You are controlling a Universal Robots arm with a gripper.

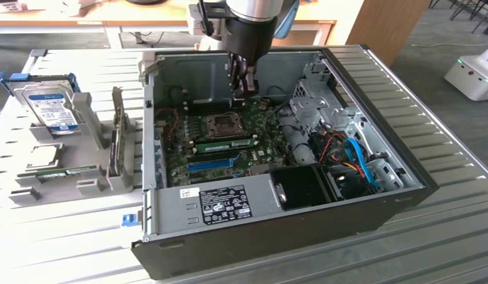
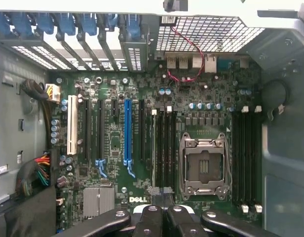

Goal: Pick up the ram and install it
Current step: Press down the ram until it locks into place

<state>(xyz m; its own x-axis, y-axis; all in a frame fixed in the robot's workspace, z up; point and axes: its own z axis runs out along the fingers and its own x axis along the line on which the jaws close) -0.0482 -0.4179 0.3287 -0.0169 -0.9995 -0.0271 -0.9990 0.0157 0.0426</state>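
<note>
The ram (image 1: 228, 144) is a thin green stick standing on edge in a motherboard slot, just nearer than the CPU socket (image 1: 225, 123), inside the open computer case (image 1: 401, 195). In the wrist view the ram (image 2: 154, 148) shows edge-on as a pale line, in the slot just beside the long blue slot (image 2: 127, 131). My gripper (image 1: 246, 89) hangs inside the case above the board, on the near side of the socket. Its fingers are shut together with nothing between them. The gripper (image 2: 164, 195) tips sit over one end of the black memory slots.
A grey fixture (image 1: 86, 118) stands at the exterior view's left, holding a silver hard drive (image 1: 50, 106) with a blue label. Another thin green strip (image 1: 66, 173) lies low in it. Drive cages, blue and orange cables (image 1: 354, 157) and a black fan shroud (image 1: 303, 186) crowd the case's right side.
</note>
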